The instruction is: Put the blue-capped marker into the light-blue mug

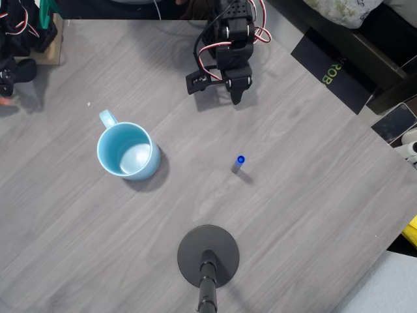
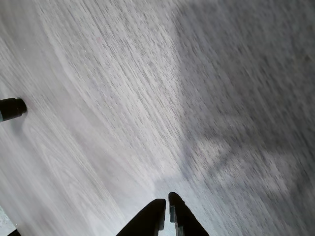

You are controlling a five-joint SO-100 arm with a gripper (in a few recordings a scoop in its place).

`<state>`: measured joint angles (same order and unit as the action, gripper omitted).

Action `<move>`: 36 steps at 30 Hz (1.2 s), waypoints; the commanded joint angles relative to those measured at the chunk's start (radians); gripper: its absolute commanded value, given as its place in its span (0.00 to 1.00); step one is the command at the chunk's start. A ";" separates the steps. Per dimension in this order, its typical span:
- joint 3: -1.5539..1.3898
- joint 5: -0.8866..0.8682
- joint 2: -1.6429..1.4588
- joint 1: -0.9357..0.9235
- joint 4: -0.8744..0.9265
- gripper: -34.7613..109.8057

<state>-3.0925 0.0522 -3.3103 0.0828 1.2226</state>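
Black blocky arm (image 1: 228,45) — red-and-white looped cables up top, black pointed jaws below.

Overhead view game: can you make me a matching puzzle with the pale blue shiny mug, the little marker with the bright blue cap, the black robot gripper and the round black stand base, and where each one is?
Things:
1. pale blue glossy mug
2. blue-capped marker
3. black gripper
4. round black stand base

Places in the overhead view:
A. bottom middle
B. top, right of middle
C. left of middle
D. standing upright, right of middle

Pairs: 1-C, 2-D, 3-B, 4-A
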 commanded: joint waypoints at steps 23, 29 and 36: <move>0.003 1.215 -0.028 -0.064 0.020 0.24; 0.219 1.299 -0.026 -0.124 -0.181 0.29; 0.193 1.582 -0.026 -0.178 -0.703 0.37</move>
<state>-2.8578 1.5324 -3.3103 -0.0644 0.7670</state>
